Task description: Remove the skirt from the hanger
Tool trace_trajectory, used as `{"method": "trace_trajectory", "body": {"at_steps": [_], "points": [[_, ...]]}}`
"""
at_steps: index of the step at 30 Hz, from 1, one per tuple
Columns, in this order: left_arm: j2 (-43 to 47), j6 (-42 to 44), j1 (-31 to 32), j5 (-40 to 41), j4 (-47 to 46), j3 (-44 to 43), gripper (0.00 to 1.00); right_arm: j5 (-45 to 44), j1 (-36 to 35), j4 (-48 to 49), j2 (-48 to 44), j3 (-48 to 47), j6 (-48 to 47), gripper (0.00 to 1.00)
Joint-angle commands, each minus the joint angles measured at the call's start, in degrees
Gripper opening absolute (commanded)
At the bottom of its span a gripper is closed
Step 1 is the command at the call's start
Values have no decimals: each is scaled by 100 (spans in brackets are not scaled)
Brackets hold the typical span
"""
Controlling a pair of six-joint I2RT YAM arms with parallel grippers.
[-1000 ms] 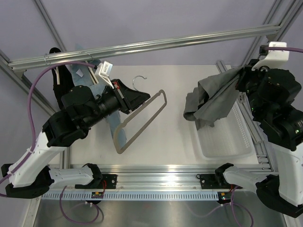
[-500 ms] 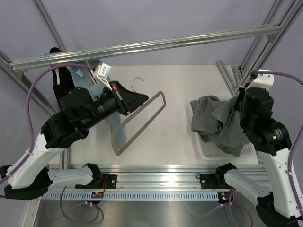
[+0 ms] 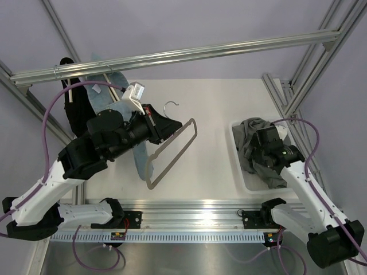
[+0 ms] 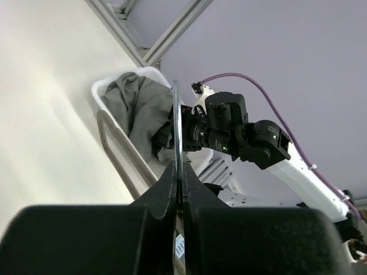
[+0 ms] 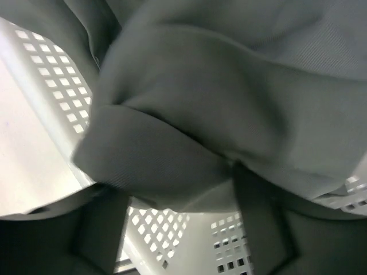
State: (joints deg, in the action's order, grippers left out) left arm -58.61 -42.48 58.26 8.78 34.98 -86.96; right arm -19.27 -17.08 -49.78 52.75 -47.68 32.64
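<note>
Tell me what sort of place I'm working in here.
Probably a robotics lab test cell for garment handling, not a home: a silver aluminium extrusion frame around a white table, light blue denim jeans hanging at the back left, and a white perforated plastic basket holding the dark grey pleated skirt.

Bright, even light; soft shadows; the skirt [image 5: 189, 114] is blurred at the right wrist.

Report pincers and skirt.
Left pincer shut on grey-taupe plastic hanger. Right pincer on dark grey pleated skirt, jaws hidden. Skirt off hanger, in white perforated basket.
</note>
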Motion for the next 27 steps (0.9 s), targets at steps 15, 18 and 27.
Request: {"method": "trace_trajectory", "body": {"at_steps": [15, 18, 27], "points": [[-1785, 408, 1381, 4201, 1704, -1305, 0, 3176, -1470, -858, 68, -4600, 40, 100], [-2128, 170, 1434, 4544, 2195, -1551, 0, 3062, -2534, -937, 419, -5039, 364, 99], [-3033, -638, 1469, 5064, 3733, -2606, 0, -425, -5945, -1472, 1281, -5462, 1015, 99]]}}
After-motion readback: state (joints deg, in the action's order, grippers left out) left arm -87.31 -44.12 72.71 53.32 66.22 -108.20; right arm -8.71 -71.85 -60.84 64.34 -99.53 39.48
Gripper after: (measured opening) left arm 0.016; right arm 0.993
